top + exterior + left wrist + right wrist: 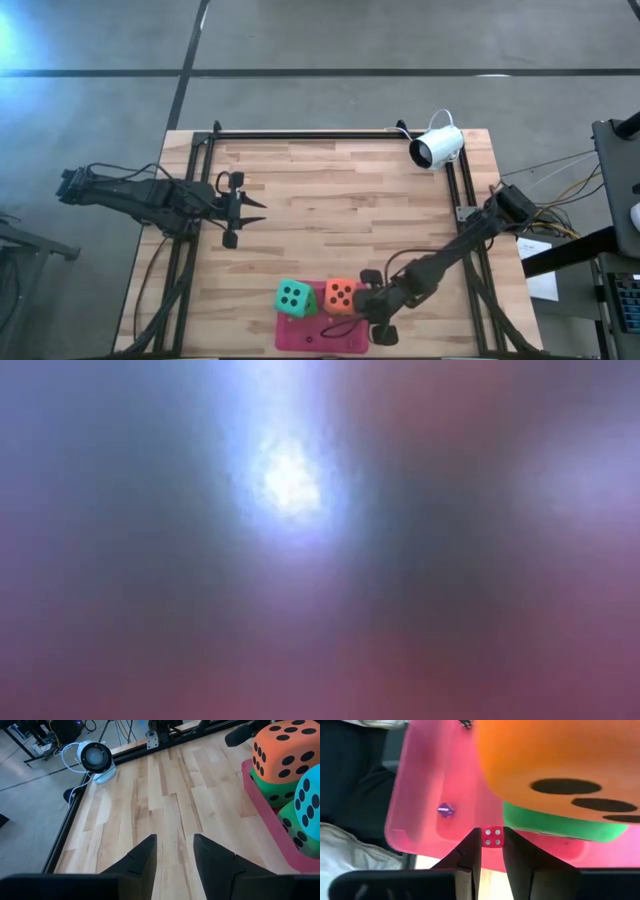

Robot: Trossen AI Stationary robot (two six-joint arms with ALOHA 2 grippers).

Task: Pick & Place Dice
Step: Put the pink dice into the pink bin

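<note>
A big orange die point(340, 295) and a big teal die point(293, 296) each sit on top of a green die point(272, 787) point(295, 827), stacked in a pink tray point(300, 340) at the table's near edge. My right gripper point(358, 312) reaches down to the tray's right end, next to the orange die point(560, 765), and is shut on a small red die point(492, 837) with white pips. A tiny purple die point(445, 810) lies on the tray floor. My left gripper point(262, 212) hovers open over the table's left middle, with nothing between its fingers point(145, 855). My right gripper pinches the small red die by two opposite sides point(485, 838) between the very ends of its two fingers. The fingers slant down from the table's right side toward the tray. The four-pip face looks at the wrist camera. Whether the die rests on the tray, I cannot tell.
A white camera point(437, 147) on a cable stands at the table's far right corner. Black rails point(300, 133) frame the wooden top. The low view is a blur and shows nothing. Bare wood point(340, 210) lies between the two arms.
</note>
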